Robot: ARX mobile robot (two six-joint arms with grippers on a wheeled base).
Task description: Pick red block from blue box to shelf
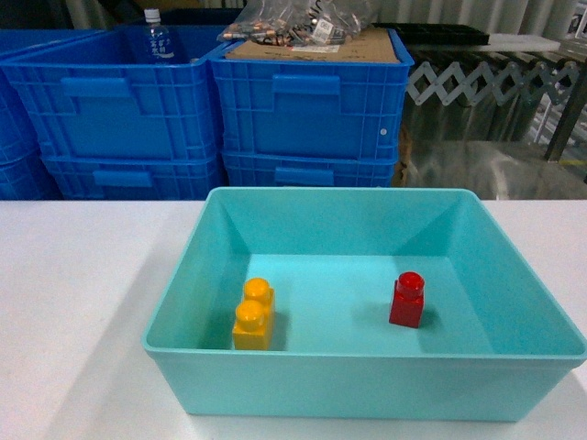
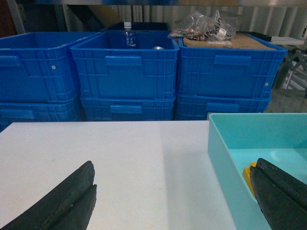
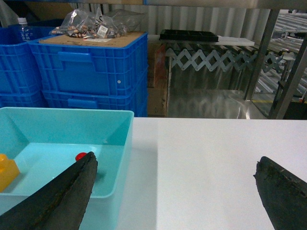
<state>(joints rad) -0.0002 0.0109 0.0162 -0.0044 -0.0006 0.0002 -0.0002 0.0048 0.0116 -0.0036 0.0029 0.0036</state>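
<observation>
Spanning the near scene, the white table (image 1: 83, 302) carries the blue box (image 1: 367, 380), with stacked dark blue crates (image 1: 307, 110) behind its far edge. Inside the box, the red block (image 1: 407, 301) stands upright toward the right, well apart from the yellow-orange brick (image 1: 254, 314) on the left. Both the left gripper (image 2: 172, 201) and right gripper (image 3: 177, 196) are spread wide, holding nothing.

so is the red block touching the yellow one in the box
No, the red block stands apart on the right of the box floor, with bare floor between it and the yellow block.
</observation>
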